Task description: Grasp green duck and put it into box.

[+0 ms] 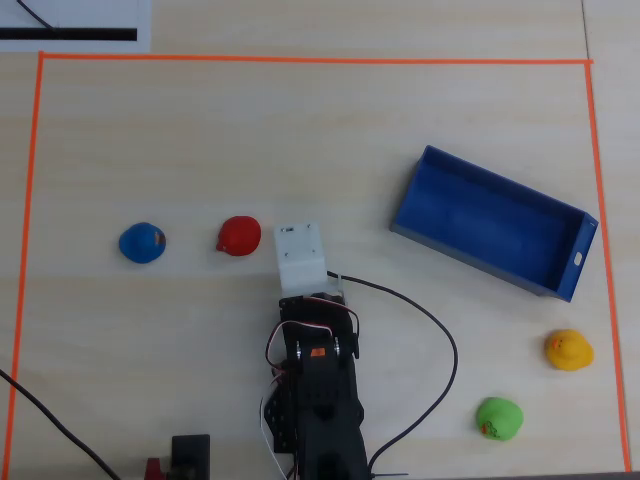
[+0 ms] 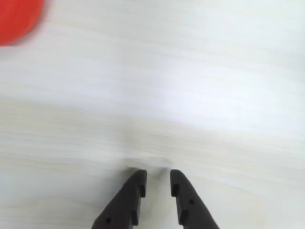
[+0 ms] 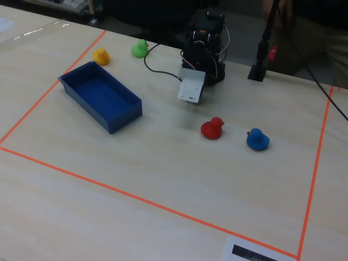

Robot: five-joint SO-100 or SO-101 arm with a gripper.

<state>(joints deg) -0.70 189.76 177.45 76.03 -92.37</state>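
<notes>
Overhead view shows no readable writing on the box point(image 1: 495, 222).

The pale wooden worktop point(image 1: 200, 140) is seen evenly and brightly lit from above in the overhead view, with only short, soft shadows cast beside the box point(image 1: 495, 222). In the wrist view the wood is washed out to near white across the upper half, and the red duck point(image 2: 16, 16) at the top left corner is blurred, while the dark jaws at the bottom edge are fairly sharp. In the fixed view a streak of glare is caught at the far left corner of the worktop, while the background beyond is left dim.
</notes>
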